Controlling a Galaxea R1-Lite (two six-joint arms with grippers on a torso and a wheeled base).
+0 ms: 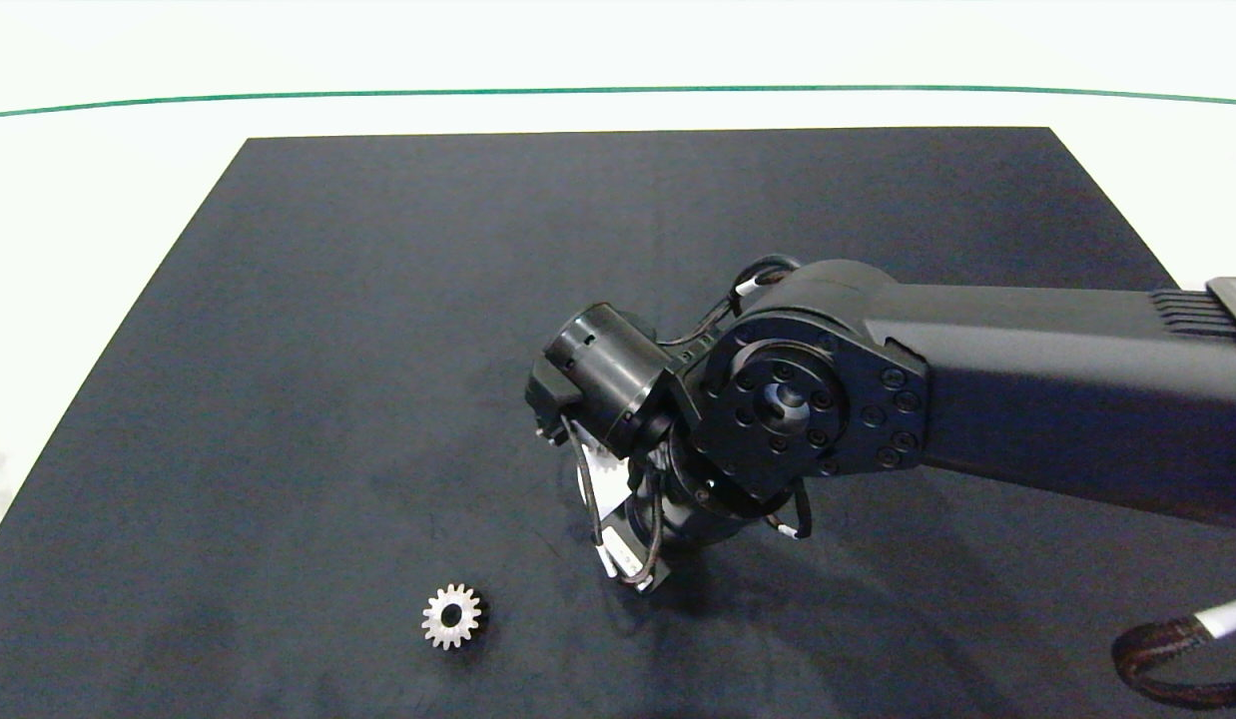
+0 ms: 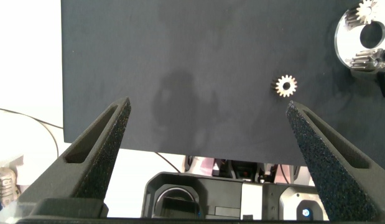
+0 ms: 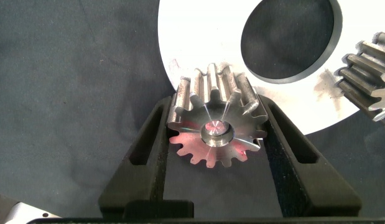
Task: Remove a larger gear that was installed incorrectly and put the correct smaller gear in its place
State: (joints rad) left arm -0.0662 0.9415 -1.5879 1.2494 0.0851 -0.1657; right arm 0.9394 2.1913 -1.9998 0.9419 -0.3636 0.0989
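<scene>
Between right fingers (image 3: 217, 134): gear (image 3: 215, 121); unmarked

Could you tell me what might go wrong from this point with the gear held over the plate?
The right gripper pinches the gear only across its tooth tips, so it might slip, or tilt and bind on the centre pin. The neighbouring gear sits close by on the plate; teeth could clash, or a finger might knock it. The left gripper hangs open away from the plate, so it cannot steady it.
</scene>
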